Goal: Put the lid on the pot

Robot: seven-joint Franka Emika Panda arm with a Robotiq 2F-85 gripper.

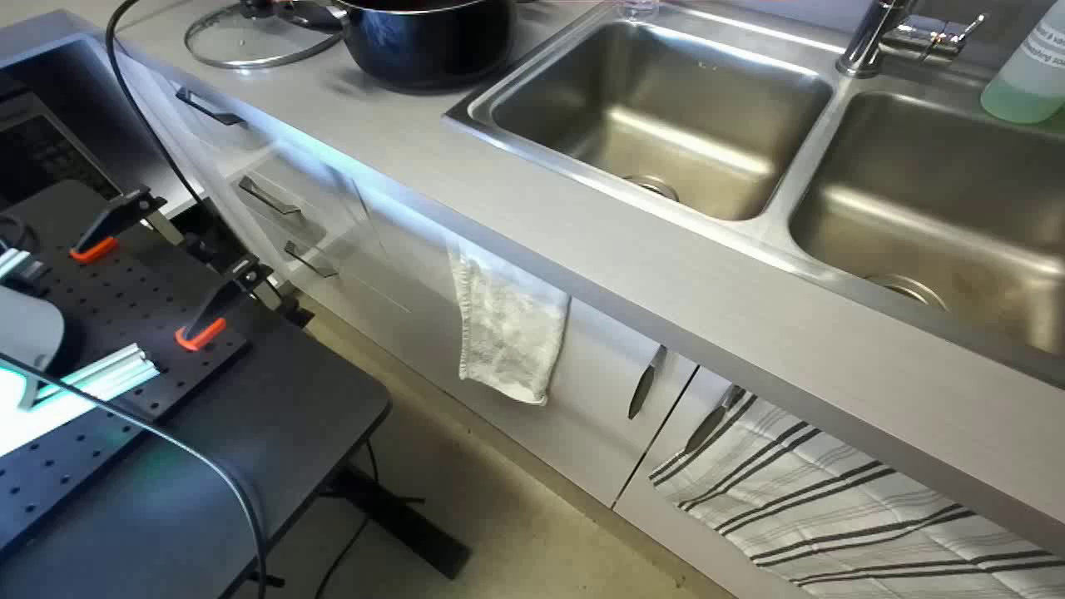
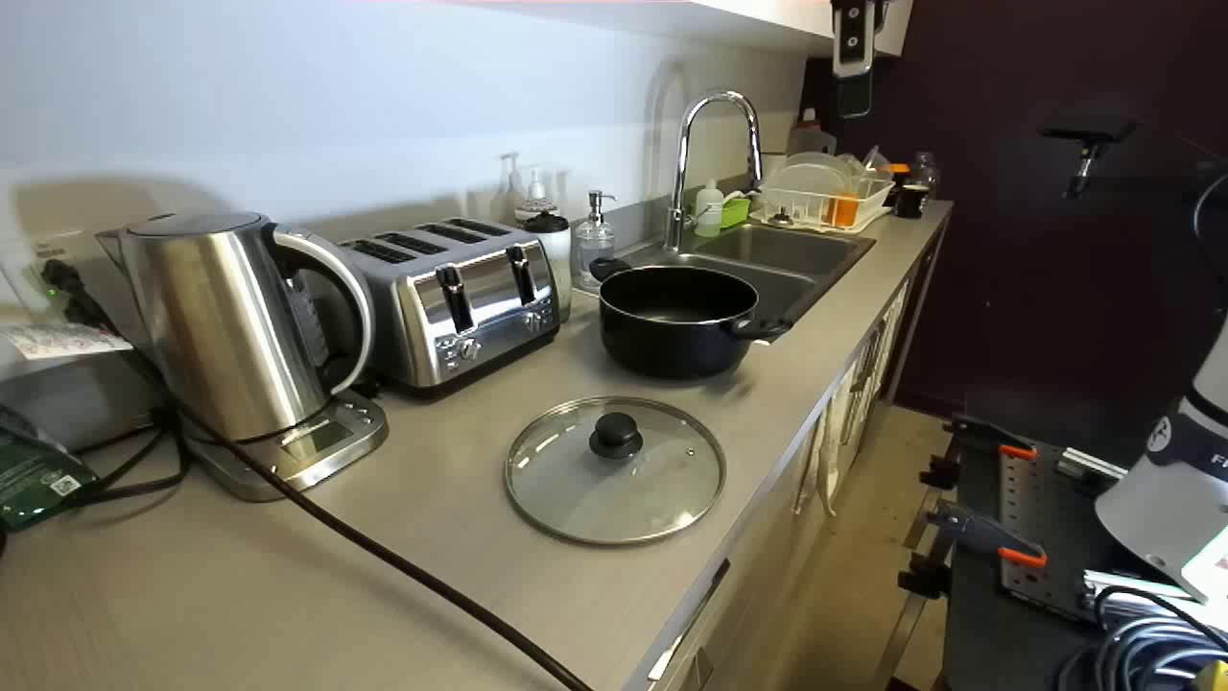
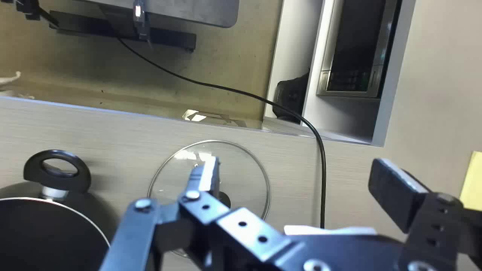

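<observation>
The round glass lid (image 2: 614, 499) lies flat on the counter with its dark knob up, in front of the pot in an exterior view. It also shows at the top of an exterior view (image 1: 241, 42). The black pot (image 2: 672, 336) stands upright and uncovered beside the sink; it shows in an exterior view (image 1: 428, 46) and at the left of the wrist view (image 3: 49, 237). My gripper (image 3: 301, 184) is open and empty, above the counter. In the wrist view its left finger overlaps the lid (image 3: 241, 169) and partly hides the knob.
A toaster (image 2: 480, 307) and a steel kettle (image 2: 225, 326) stand along the wall. A black cable (image 2: 384, 552) crosses the counter near the lid, also in the wrist view (image 3: 323, 180). The steel sink (image 1: 819, 125) with a tall faucet (image 2: 683, 163) lies beyond the pot.
</observation>
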